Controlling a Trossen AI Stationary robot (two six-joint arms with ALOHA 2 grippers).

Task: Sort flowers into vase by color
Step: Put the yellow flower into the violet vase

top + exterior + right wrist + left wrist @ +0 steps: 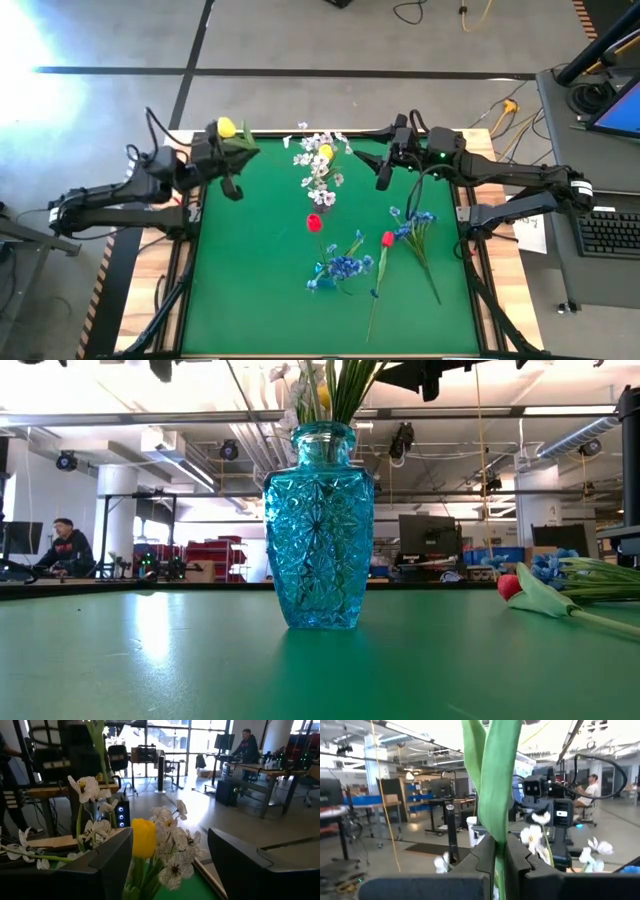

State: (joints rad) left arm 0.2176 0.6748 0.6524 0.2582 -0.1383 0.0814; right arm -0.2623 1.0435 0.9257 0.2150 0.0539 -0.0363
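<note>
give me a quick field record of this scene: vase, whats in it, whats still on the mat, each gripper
vase: blue cut-glass vase, upright on the green mat
in vase: white blossom sprays, one yellow tulip, one red tulip and one blue bloom cluster
on mat: one red tulip, one blue bloom cluster, both lying flat
left gripper: shut on the green stem of a second yellow tulip, at the mat's far left corner
right gripper: open, holding nothing, beside the vase's flowers
</note>
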